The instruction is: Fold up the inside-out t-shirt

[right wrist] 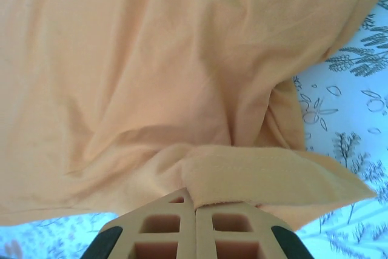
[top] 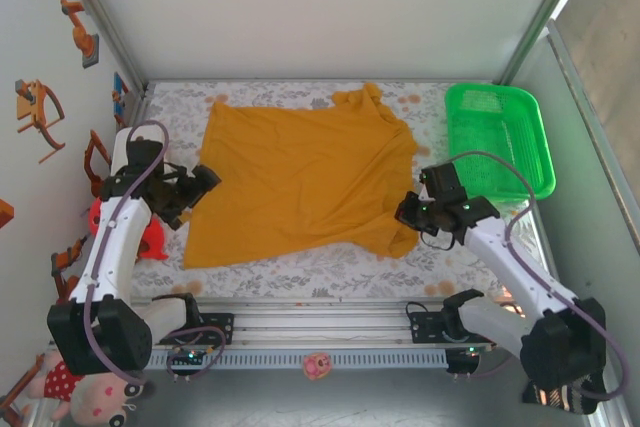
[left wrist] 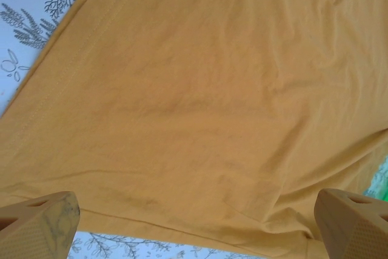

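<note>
Mustard-yellow cotton t-shirt (top: 300,182), centre frame: your right gripper (right wrist: 195,207) pinches its lower-right corner; left gripper (left wrist: 197,225) gapes wide. Lift slowly.

This is a robot-lab test cell with nursery touches. White panel walls (top: 320,7) in aluminium framing (top: 540,17) enclose a worktop (top: 300,272) covered by floral-printed cloth. Cartoon stickers (top: 40,112) dot the left wall. Plush toys (top: 80,392) sit beside the slotted aluminium rail (top: 320,322) that carries two white robot arms (top: 115,237).
</note>
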{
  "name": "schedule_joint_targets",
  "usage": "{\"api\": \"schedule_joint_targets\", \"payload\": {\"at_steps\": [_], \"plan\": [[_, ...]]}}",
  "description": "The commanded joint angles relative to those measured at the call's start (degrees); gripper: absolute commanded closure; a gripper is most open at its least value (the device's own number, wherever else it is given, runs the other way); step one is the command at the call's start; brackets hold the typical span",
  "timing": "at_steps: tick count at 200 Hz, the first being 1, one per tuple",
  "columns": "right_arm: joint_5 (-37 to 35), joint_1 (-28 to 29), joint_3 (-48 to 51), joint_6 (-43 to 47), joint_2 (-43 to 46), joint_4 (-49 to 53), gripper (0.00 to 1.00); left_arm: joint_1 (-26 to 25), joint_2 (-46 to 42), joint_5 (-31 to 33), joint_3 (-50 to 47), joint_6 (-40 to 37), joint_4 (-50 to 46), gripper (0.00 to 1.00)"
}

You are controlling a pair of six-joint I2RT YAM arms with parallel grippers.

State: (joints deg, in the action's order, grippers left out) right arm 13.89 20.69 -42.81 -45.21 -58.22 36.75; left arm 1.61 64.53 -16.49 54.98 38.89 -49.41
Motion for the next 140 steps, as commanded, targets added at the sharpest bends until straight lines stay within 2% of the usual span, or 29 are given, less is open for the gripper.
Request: {"api": "schedule_joint_targets", "payload": {"at_steps": [1,33,67,108,129,140], "plan": [[-0.2,-0.4,-3.5,-1.5,4.1,10.3,1.00,0.5,-2.1,2.7,0.1,-1.3,-5.2,0.02],[1.3,-0.5,-2.4,-3.4,7.9,17.3,1.00,0.7,-4.2,5.7,-2.9,-0.1,-7.5,0.03],[2.5,-0.5,4.8,-4.5,11.0,20.1,1.00,0.8,-5.1,6.6,-4.5,0.1,-8.6,0.03],[5.1,-0.4,11.7,-4.9,10.7,13.0,1.00,0.9,-4.3,7.7,-4.9,0.4,-8.8,0.03],[6.1,-0.4,12.1,-4.6,10.7,7.3,0.69,0.9,-3.6,7.4,-5.5,0.7,-8.4,0.03],[6.5,-0.2,12.2,-4.4,11.1,5.4,0.60,0.9,-3.5,7.1,-5.7,0.7,-8.2,0.03]]}}
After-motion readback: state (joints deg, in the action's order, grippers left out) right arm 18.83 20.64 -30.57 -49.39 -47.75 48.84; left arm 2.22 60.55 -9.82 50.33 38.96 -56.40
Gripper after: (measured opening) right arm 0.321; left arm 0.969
